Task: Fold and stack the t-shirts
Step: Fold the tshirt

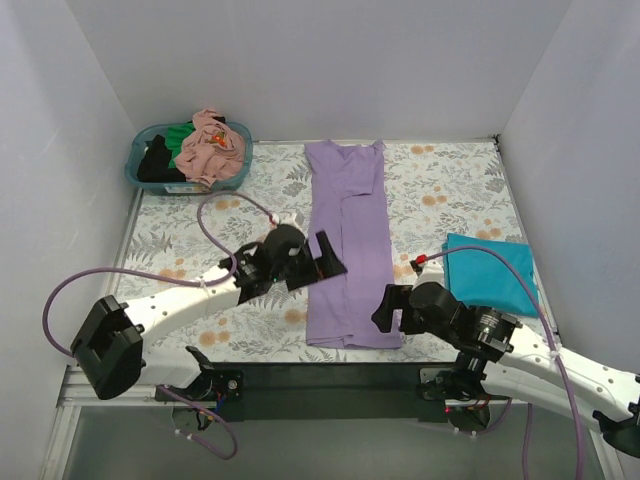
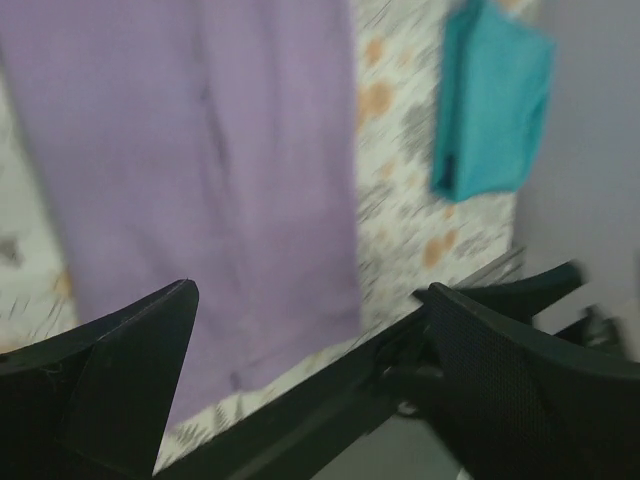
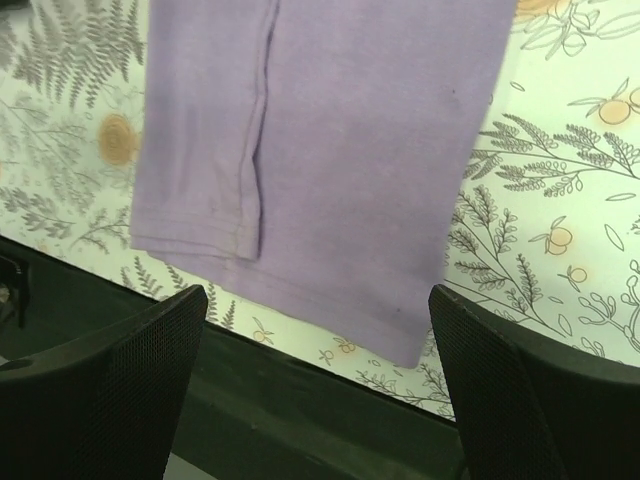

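Left pincer (image 1: 330, 258) and right pincer (image 1: 388, 305) are hovering open and empty over the lavender t-shirt (image 1: 348, 240), the right one closer to its near-edge hem, likely readying a crosswise fold

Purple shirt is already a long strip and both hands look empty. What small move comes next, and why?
Probably lower both open hands onto the near hem's corners. The purple shirt lies folded lengthwise, hem toward the arms, and the left hand and right hand hover over the shirt, the right one closer to that end, holding nothing.
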Controlling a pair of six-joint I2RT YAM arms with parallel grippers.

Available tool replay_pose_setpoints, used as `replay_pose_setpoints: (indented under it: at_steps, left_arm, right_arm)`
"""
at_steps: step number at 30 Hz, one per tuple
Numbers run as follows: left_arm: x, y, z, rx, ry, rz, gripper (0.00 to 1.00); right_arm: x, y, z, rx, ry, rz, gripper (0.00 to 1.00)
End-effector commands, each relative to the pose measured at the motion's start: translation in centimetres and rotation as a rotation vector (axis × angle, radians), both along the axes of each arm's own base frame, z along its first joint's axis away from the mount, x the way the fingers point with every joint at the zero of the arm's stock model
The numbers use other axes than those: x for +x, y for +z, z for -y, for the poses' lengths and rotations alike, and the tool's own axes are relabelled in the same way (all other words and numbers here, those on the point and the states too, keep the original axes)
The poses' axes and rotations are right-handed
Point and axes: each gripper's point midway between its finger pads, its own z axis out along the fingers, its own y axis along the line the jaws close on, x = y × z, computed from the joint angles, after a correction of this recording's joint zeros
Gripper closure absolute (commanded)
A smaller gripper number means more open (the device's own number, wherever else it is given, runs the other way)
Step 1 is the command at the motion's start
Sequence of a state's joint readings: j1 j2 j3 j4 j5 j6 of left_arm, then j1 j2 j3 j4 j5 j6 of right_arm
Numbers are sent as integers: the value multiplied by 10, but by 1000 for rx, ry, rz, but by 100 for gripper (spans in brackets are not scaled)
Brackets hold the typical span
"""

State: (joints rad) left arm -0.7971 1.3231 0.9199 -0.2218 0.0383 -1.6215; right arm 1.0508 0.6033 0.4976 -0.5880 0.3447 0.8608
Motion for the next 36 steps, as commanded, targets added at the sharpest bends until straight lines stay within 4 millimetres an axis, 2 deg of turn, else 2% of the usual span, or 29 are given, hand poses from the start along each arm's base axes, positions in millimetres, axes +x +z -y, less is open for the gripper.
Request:
replay_pose_setpoints:
  at_steps: [1,3,4,6,12,15,16,19,23,30,33,34,36]
  left_arm:
    - [-54,-51,-35,121,67,-140,2]
    - [-82,-78,-47,182,63,-220,2]
    - [-92,-86,-52,204,59,-254,2]
    - [-110,-96,-49,215,14,-293,2]
    - [-116,-120,-55,296,26,-338,2]
    - [-122,-138,-65,346,34,-374,14]
    - [-123,-141,-65,347,33,-382,22]
    - [-128,-151,-64,356,17,-409,34]
    - [-134,-156,-65,371,15,-437,46]
    - [-144,-165,-65,396,-11,-462,71]
    - [-146,-167,-67,407,-16,-467,73]
    - [-146,-168,-67,408,-11,-470,87]
    - [-147,-168,-66,410,-12,-473,100]
  right_arm:
    - [-3,-17,7,-64,-11,-43,2]
    - [-8,-30,9,-117,6,-86,1]
    - [-9,-35,11,-131,-2,-101,2]
    - [-12,-49,15,-164,-26,-143,2]
    - [-24,-73,24,-209,-43,-232,6]
    - [-24,-76,26,-197,-64,-235,9]
    - [-24,-76,26,-187,-75,-234,10]
    - [-22,-74,25,-166,-82,-222,17]
    - [-22,-72,23,-152,-74,-213,21]
    - [-27,-78,21,-153,-59,-248,37]
    - [-33,-83,21,-159,-44,-276,41]
    - [-34,-84,19,-157,-35,-283,43]
    - [-39,-87,19,-156,-19,-305,52]
